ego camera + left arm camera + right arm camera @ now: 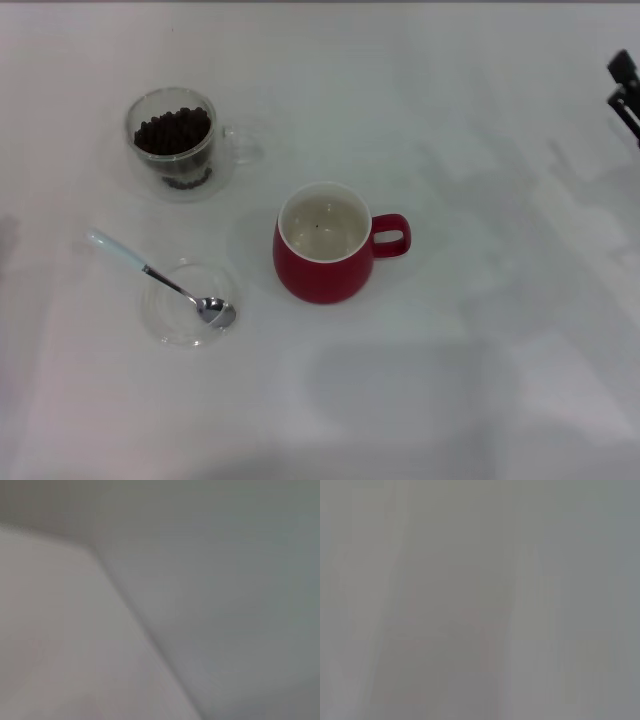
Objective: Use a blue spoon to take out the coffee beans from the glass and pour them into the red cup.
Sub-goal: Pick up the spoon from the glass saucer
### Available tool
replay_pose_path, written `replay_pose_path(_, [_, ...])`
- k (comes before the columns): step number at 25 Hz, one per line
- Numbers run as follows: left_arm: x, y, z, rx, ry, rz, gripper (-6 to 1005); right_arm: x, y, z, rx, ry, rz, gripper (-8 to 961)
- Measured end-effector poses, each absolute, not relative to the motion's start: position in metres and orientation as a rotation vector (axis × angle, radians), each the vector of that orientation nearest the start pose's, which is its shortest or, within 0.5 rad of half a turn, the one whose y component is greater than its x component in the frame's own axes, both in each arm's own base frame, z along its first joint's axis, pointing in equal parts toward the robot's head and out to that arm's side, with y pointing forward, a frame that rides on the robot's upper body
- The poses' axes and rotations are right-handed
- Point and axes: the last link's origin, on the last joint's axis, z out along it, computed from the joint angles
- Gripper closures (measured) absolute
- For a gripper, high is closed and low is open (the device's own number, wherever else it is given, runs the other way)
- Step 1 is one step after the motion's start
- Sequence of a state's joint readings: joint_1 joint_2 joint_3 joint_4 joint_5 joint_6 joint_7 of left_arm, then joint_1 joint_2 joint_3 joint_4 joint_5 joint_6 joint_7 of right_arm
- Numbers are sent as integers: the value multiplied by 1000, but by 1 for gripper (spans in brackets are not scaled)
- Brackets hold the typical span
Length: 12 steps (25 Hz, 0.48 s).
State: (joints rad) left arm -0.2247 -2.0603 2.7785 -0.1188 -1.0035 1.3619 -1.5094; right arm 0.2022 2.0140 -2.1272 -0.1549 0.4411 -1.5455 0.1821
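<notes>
Head view: the blue spoon lies diagonally on the worktop, handle toward the far left, bowl in a clear saucer. The right hand sits at the far right edge; it is open. The left wrist view shows a pale surface's edge against grey; the right shows only blurred grey.

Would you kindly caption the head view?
Spoon resting on saucer, beans in glass, red cup nearly empty.

Clear glass; glossy red cup; shiny metal blue spoon.
</notes>
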Motion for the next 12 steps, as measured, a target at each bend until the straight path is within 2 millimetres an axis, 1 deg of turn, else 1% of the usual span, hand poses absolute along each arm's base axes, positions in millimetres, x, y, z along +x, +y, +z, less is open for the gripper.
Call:
replay_pose_path(2, [-401,230,0,-1378,-1715,-1234,137,345,255,16,-1672,286,780,80])
replay_pose_path(3, [-396,238,-4,-1475,-1775,-1189,138,345,258,14,-1679,291,773,80])
replay_pose_path(5, [-388,246,-8,-1569,-1799,-1153,140,345,264,12,-1691,308,759,80])
replay_pose_path(7, [-385,248,-10,-1602,-1806,-1140,142,344,268,10,-1699,318,751,80])
replay_pose_path(12, [-374,261,-19,-1753,-1850,-1045,147,345,269,10,-1698,328,750,80])
